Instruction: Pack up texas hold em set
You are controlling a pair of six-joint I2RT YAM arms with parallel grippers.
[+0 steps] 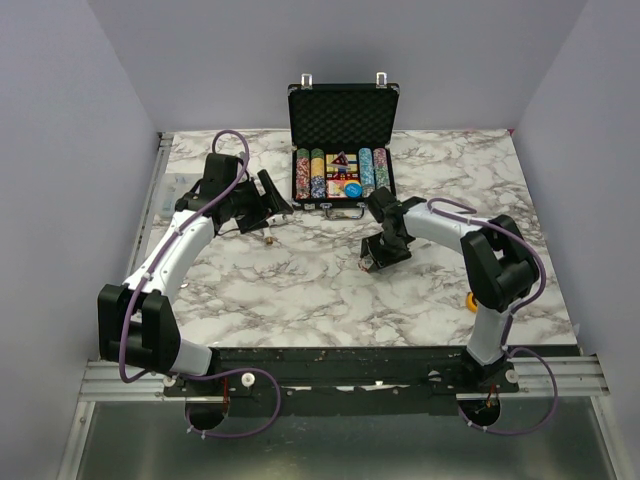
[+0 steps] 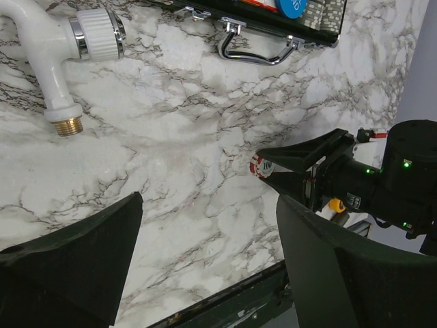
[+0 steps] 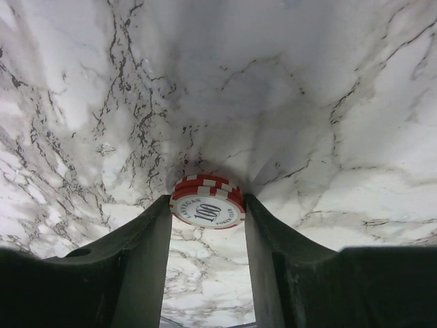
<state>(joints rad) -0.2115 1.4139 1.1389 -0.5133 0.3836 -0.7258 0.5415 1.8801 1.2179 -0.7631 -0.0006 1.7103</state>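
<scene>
Bolted to the black rail (image 1: 330, 365) at the near edge, 2 arm bases stand at the bottom of the top view, and both arms reach out over the marble table (image 1: 290, 295). On the left, the left gripper (image 1: 272, 200) hovers above the table short of the case, its fingers (image 2: 89, 266) spread wide apart with nothing between them. Just beyond it in the left wrist view lies a white plastic tap fitting (image 2: 58, 48) with a brass threaded end, on its side on the marble. Further right, at the far middle of the table, the black briefcase (image 1: 345, 112) stands open with its foam-lined lid upright; inside sit upright rows of multicoloured chips (image 1: 318, 172), a blue disc (image 1: 352, 187) near the front wall, and a chrome handle (image 2: 256, 56) pointing toward the arms. Right of centre, the right gripper (image 1: 370, 258) is tipped down to the table, well in front of the case, its 2 fingers pressed against either side of a short stack of red-and-white 100 chips (image 3: 207, 203) resting on the marble. At the far right, a small yellow object (image 1: 471, 300) peeks from behind the right arm.
</scene>
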